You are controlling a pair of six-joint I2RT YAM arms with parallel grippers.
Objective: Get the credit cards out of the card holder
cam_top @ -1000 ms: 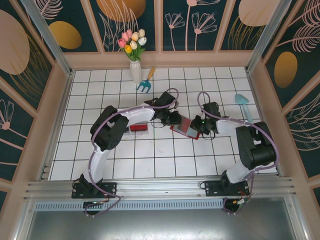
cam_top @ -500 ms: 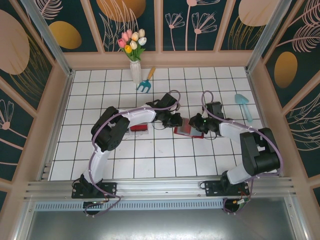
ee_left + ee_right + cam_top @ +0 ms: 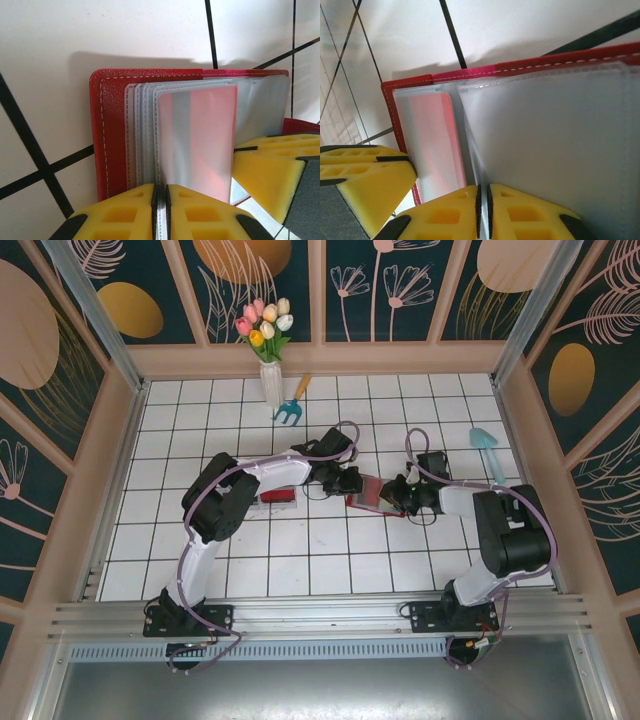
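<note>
The card holder lies open on the white tiles between both grippers, red outside with clear plastic sleeves inside. In the left wrist view its red cover frames a fan of sleeves, and my left gripper is shut on the edge of one sleeve. My right gripper is shut on another clear sleeve from the opposite side. A pink and grey rectangle shows through a sleeve; I cannot tell whether it is one of the credit cards. From above, the left gripper and right gripper flank the holder.
A clear tray with red pieces lies just left of the left wrist. A vase of tulips and a small blue rake stand at the back, a teal trowel at the right. Low walls ring the tiled floor.
The right arm has shifted its wrist and forearm while keeping hold of the holder's right side. The holder has turned slightly. The left gripper stays in place.
</note>
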